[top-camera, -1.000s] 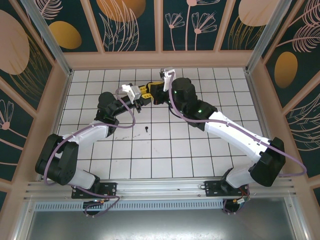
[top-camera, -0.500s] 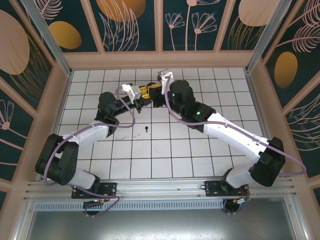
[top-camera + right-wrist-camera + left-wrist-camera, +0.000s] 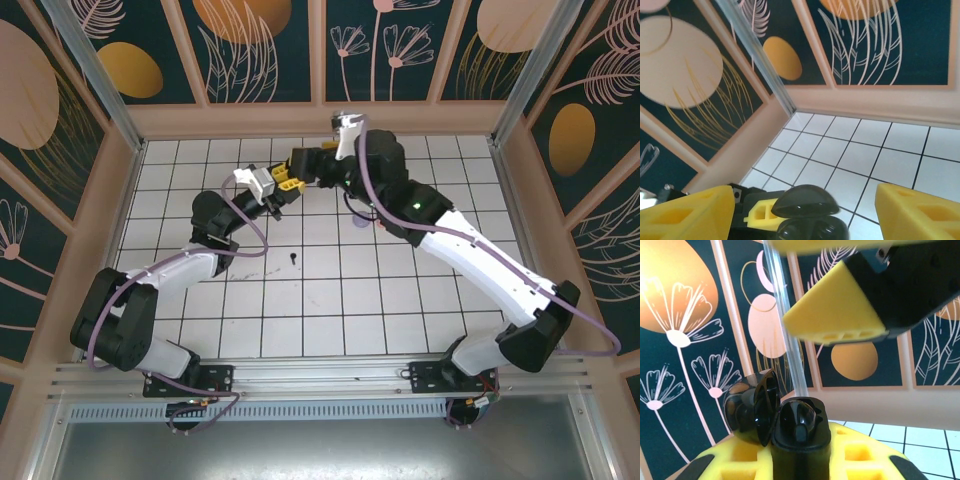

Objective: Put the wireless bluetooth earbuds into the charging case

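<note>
Raised left tool clamps the open black case; right tool, spread wide, hovers above.

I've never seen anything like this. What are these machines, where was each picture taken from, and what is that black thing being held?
These are two robot arms bolted to the near edge of a white tiled table. The overhead picture looks down from behind them: the left arm on the left, the right arm on the right. The other two pictures come from a small camera on each wrist, so yellow jaws show at their edges. The left arm's jaws grip a black charging case, its lid hinged open. The right arm's jaws stand open close by it, apparently empty. One tiny black earbud lies loose on the tiles.
</note>
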Robot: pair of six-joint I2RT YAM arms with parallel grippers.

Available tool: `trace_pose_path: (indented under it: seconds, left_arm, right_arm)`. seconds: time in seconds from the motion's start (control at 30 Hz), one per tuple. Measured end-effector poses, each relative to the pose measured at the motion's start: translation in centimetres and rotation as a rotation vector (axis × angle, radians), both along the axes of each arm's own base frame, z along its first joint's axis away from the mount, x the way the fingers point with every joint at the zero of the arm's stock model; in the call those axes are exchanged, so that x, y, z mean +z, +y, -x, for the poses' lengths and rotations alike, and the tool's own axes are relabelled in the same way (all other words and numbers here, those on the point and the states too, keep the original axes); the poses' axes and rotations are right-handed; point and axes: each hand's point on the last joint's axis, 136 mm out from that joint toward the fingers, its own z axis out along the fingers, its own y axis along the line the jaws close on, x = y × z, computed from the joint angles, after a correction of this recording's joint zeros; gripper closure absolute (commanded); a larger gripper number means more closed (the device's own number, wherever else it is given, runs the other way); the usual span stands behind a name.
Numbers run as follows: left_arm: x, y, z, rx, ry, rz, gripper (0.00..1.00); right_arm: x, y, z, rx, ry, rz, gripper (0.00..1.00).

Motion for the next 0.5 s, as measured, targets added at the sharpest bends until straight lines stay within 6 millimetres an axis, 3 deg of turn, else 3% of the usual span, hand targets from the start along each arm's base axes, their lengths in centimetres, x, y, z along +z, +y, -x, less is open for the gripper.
trace_pose_path:
  seconds: [0.17, 0.27, 0.37, 0.43, 0.5]
  left_arm:
    - [-0.6, 0.6, -0.4, 0.05, 0.012, 0.015, 1.0]
    - [-0.6, 1.1, -0.6, 0.081, 0.02, 0.025, 1.0]
    - [0.1, 1.6, -0.7, 0.109, 0.012, 0.041, 1.0]
    - [0.6, 2.0, -0.7, 0.126, 0.004, 0.051, 1.0]
    - [1.1, 2.5, -0.8, 0.145, -0.002, 0.06, 1.0]
  right_arm:
    - [2.0, -4.2, 0.1, -0.076, 0.028, -0.072, 0.25]
    - [1.2, -6.5, 0.5, -0.12, 0.061, -0.089, 0.26]
    - [-2.6, -7.3, 0.4, -0.147, 0.145, -0.056, 0.3]
    - [-6.6, -7.0, -0.1, -0.155, 0.229, -0.007, 0.33]
    - [-12.0, -6.1, -0.6, -0.153, 0.34, 0.069, 0.36]
